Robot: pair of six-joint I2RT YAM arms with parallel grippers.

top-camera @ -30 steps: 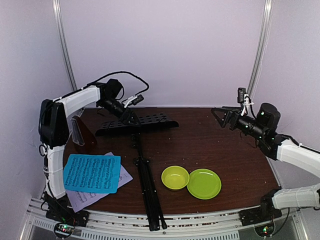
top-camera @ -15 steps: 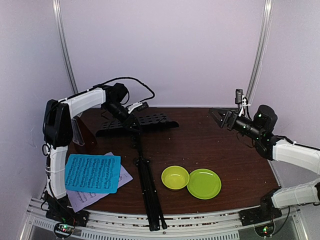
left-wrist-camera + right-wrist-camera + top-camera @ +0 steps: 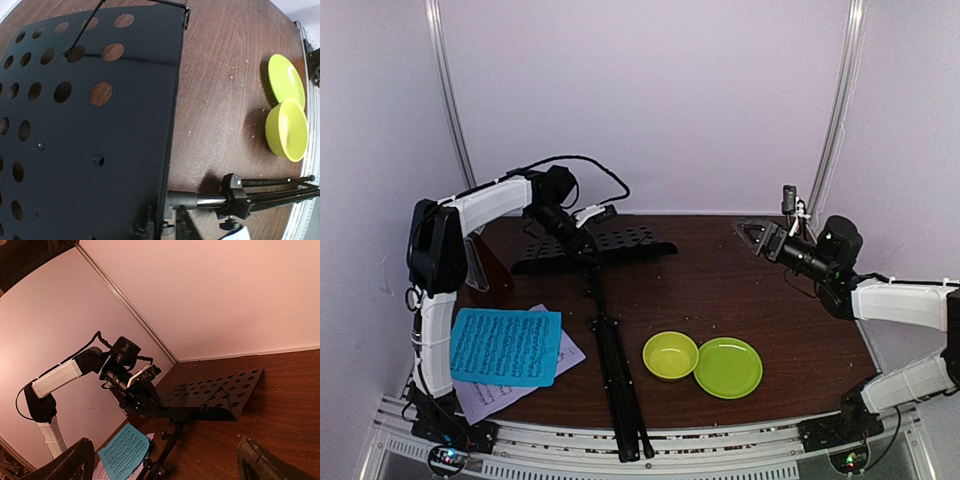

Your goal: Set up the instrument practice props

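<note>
One music stand [image 3: 612, 345] lies flat mid-table [image 3: 780, 290], folded legs overhanging the near edge, desk [image 3: 90, 150] toward the back; open wood to its right. Two sheets near-left: blue sheet [image 3: 506, 346] atop lilac-white sheet [image 3: 480, 398]. One metronome [image 3: 492, 268] far left, behind L arm. One bowl [image 3: 670, 355], one plate [image 3: 727, 367], side by side; R wrist cam misses both. L gripper [image 3: 582, 238] closing on desk's lip. R gripper [image 3: 748, 230] aloft, fingers [image 3: 75, 460] spread wide.
</note>
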